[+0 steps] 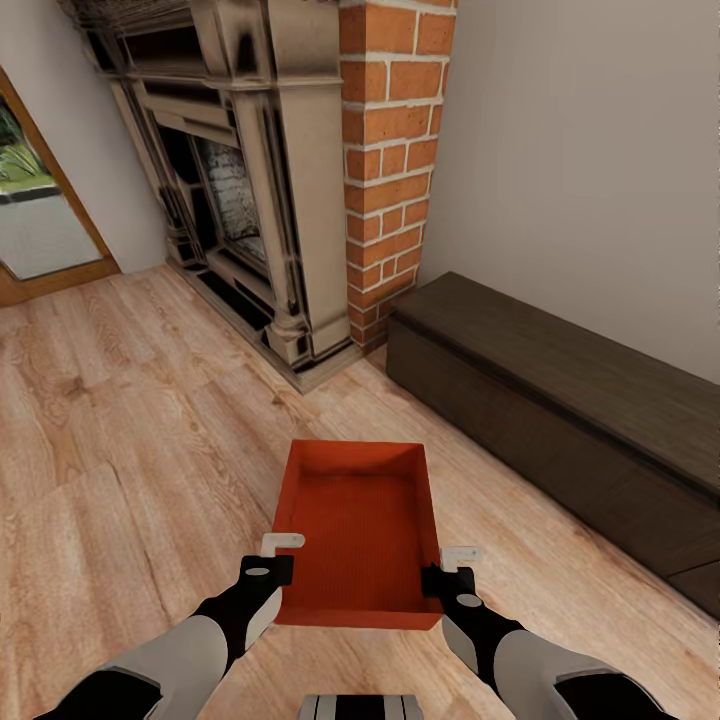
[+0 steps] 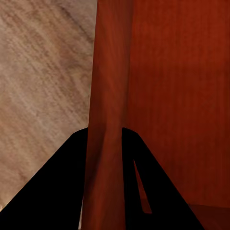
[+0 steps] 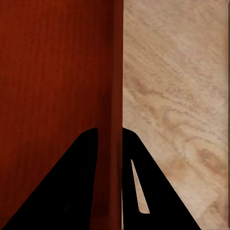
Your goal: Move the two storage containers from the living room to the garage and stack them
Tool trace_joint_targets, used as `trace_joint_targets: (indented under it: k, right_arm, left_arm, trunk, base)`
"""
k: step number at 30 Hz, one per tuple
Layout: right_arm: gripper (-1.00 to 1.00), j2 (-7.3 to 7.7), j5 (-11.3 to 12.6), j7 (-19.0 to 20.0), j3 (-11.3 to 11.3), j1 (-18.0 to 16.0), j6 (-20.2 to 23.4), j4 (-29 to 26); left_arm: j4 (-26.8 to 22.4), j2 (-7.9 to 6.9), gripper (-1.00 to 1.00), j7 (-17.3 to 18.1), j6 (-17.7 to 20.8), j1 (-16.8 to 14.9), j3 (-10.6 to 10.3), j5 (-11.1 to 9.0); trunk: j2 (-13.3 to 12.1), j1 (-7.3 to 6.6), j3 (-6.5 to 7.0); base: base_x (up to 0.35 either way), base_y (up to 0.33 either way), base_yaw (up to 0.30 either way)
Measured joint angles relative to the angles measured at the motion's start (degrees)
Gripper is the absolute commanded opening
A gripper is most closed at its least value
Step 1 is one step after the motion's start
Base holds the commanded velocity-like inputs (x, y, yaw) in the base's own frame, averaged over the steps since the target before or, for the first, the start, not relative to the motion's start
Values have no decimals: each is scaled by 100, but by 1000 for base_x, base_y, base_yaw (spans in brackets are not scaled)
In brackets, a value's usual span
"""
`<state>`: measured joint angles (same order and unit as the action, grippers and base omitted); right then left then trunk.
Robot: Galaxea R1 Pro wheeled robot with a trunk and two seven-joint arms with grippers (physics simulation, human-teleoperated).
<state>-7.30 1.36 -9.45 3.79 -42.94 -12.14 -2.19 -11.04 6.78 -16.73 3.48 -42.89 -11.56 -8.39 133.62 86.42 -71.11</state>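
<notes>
One orange-red storage container (image 1: 355, 525), lidless and empty, sits straight in front of me over the living room's light wood planks (image 1: 130, 420). My left gripper (image 1: 281, 556) is shut on its left wall (image 2: 108, 96), one finger on each side of the thin wall. My right gripper (image 1: 449, 566) is shut the same way on its right wall (image 3: 114, 86). In both wrist views the dark fingers straddle the red wall, with plank flooring beyond it. The garage is out of view.
A stone fireplace (image 1: 250, 200) with a red-brick column (image 1: 390, 170) stands ahead on the left. A long dark wooden bench (image 1: 560, 420) runs along the pale wall on the right. A wood-framed glass door (image 1: 40, 220) is at the far left.
</notes>
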Motion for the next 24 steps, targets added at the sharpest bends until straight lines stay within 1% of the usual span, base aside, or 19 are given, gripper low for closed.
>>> trace_joint_targets:
  k: [24]
  right_arm:
    - [-100,-8,36,-7,26,0,-3,3]
  left_arm:
    - [0,-8,-100,12,0,0,-1,3]
  trunk:
    - [-963,-527,431]
  base:
    - [0,0,0]
